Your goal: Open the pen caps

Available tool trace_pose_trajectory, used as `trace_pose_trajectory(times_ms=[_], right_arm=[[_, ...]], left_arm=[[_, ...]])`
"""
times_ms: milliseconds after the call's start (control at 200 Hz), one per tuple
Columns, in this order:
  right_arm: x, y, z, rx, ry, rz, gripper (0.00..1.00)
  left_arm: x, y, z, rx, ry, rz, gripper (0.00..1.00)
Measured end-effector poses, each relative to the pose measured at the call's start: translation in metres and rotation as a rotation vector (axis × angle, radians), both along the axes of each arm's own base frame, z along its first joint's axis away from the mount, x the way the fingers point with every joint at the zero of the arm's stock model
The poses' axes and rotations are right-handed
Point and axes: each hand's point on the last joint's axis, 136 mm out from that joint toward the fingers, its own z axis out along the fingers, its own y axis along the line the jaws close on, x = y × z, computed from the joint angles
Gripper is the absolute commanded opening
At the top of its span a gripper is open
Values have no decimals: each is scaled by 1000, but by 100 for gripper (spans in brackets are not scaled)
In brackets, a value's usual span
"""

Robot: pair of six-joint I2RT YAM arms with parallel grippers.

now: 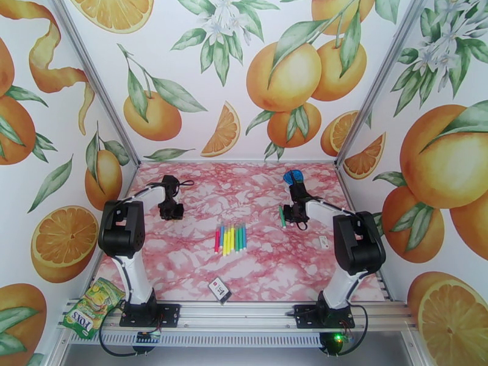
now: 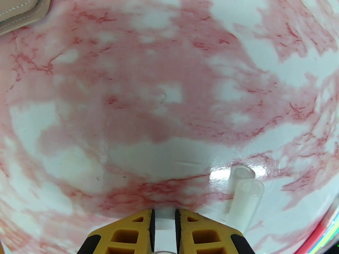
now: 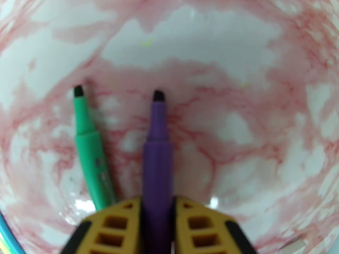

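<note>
Several pens (image 1: 230, 239) mid-table (image 1: 183, 276), edges distant.

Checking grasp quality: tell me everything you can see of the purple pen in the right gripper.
The purple pen is uncapped: dark chisel tip, tapered neck, smooth matte plastic barrel. It sits clamped between the yellow fingers of the right gripper, pointing straight out from them over the pink marbled table. Its rear end is hidden. A green pen lies apart at its left.

A row of pens (image 1: 230, 239) lies at the centre of the desk (image 1: 183, 269); right of it, a loose pen (image 1: 282, 216) lies just left of the held pen (image 3: 157, 157) in the right pincer (image 3: 157, 205).
</note>
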Motion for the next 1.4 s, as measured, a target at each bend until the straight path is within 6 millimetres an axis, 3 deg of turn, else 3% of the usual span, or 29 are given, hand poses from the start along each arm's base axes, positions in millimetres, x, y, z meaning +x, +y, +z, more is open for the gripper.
trace_pose_trajectory(times_ms=[931,1141,1401], right_arm=[[-6,3,0,18,24,12,31],[-7,4,26,26,-23,22,37],[-5,28,58,43,-96,82,40]], left_arm=[[0,-7,1,-45,-2,-6,29],[1,-18,9,-87,-17,-22,31],[5,-26,46,-108,-105,-39,36]])
